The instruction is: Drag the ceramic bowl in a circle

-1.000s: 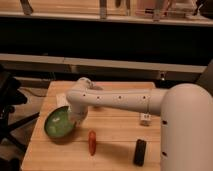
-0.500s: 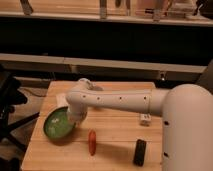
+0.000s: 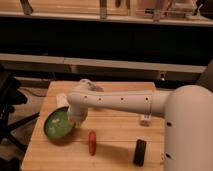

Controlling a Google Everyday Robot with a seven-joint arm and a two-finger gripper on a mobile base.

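The hand (image 3: 76, 119) is mostly hidden beneath the white arm's (image 3: 117, 102) bent wrist, so whether it grips anything cannot be told; it sits low at the right rim of the ceramic bowl (image 3: 58, 124). That rim is partly covered by the wrist, and the contact itself is out of sight. The bowl is tilted just left of the hand over the wooden worktop (image 3: 115, 135), near its left edge: round, shallow, glossy green, with a pale patch inside. Below and right of the hand lies a small red elongated object (image 3: 92, 142), farther right a black cylindrical item (image 3: 140, 152) and a small white object (image 3: 145, 119).
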